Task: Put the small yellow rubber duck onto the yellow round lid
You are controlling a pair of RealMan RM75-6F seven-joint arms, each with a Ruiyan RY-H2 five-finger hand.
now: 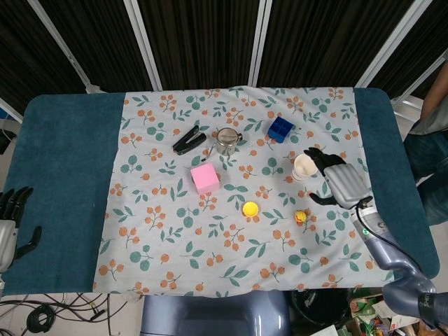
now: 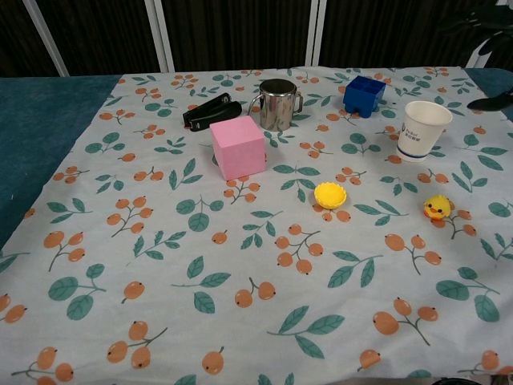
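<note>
The small yellow rubber duck (image 1: 300,217) (image 2: 436,208) sits upright on the floral cloth, to the right of the yellow round lid (image 1: 250,208) (image 2: 329,194). My right hand (image 1: 337,183) hovers up and to the right of the duck, beside the paper cup (image 1: 304,166) (image 2: 420,130), fingers spread and holding nothing. Only its dark fingertips (image 2: 490,102) show at the chest view's right edge. My left hand (image 1: 10,222) hovers at the far left edge of the table, fingers apart and holding nothing.
A pink cube (image 1: 204,178) (image 2: 237,147), a steel mug (image 1: 226,141) (image 2: 277,104), a black stapler (image 1: 189,141) (image 2: 212,111) and a blue block (image 1: 280,128) (image 2: 363,94) stand behind the lid. A person stands at the right edge (image 1: 428,119).
</note>
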